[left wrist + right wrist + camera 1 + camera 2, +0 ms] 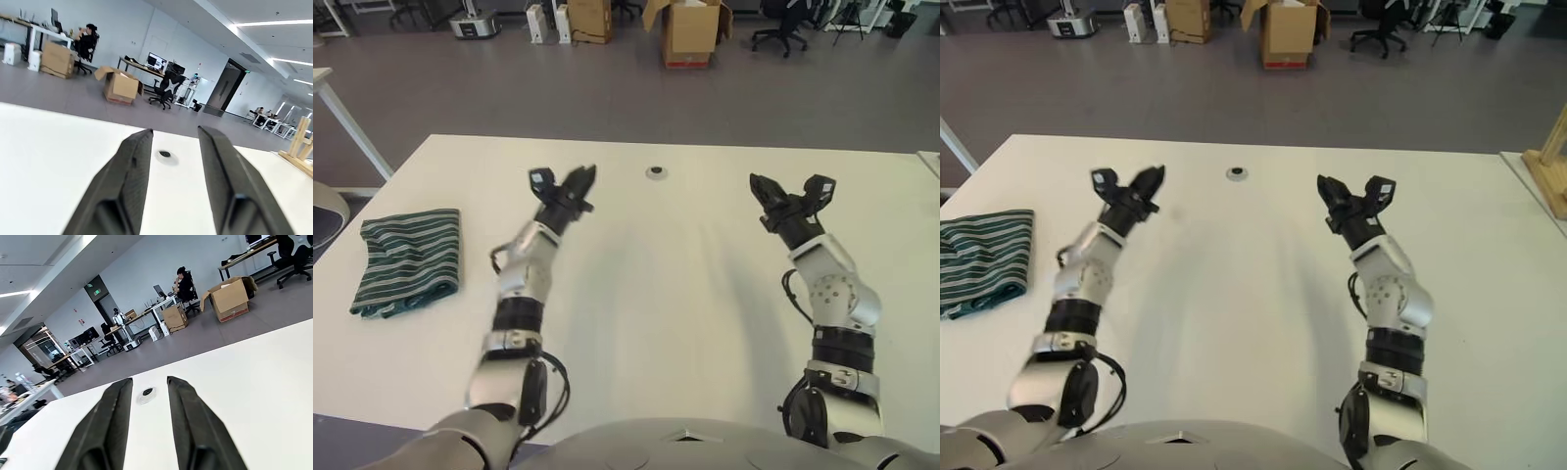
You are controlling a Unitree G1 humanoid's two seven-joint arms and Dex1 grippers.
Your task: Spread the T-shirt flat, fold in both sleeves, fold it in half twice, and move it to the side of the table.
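Lying folded well to the left of the left claw (564, 180), the shirt (409, 260) seems already placed at the side of the table (656, 294). The left claw and the right claw (790, 188) are parted and hold nothing. To finish well, I think both should retreat without touching it.

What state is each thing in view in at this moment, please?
T-shirt: folded into a compact bundle, lying at the left side of the table, with no gripper touching it.
Left gripper: open, empty, held above the table.
Right gripper: open, empty, held above the table.
Cardboard box: flaps open, standing on the floor beyond the table.
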